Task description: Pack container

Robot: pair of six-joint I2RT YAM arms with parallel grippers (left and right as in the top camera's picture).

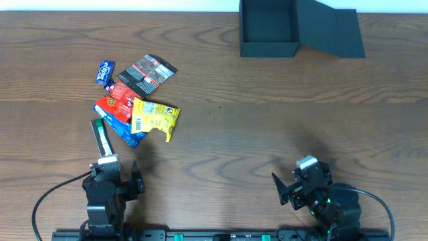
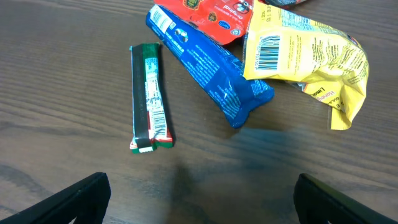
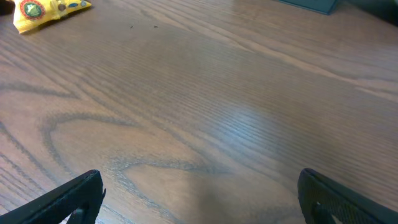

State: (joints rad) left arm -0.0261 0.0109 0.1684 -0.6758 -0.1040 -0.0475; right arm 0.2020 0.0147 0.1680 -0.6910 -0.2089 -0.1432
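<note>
The container (image 1: 269, 30) sits at the far edge of the table (image 1: 267, 114), right of centre, well apart from the snack packets on the left. It is a square box of matte dark teal-black with straight walls and sharp corners. It stands open, its flap lid (image 1: 334, 33) folded out to the right as a flat, slanting panel. The top of the overhead view cuts off its far wall, and the right wrist view catches only a dark sliver at its top edge.

The table is brown wood-grain with a soft sheen. The packets are glossy, crinkled film. A puffed yellow packet (image 2: 311, 56) with a barcode lies against a long blue packet (image 2: 211, 74), whose far end is under a red packet (image 2: 205, 15). Farther off lie a black packet (image 1: 148, 72) and a small blue packet (image 1: 105, 71), their print too small to read. A slim green and black bar (image 2: 149, 99) lies alone, just beside the long blue packet.

The left jaws stand wide over bare table near the bar, holding nothing; only their black tips show. The right jaws are equally wide, also holding nothing, over bare wood
</note>
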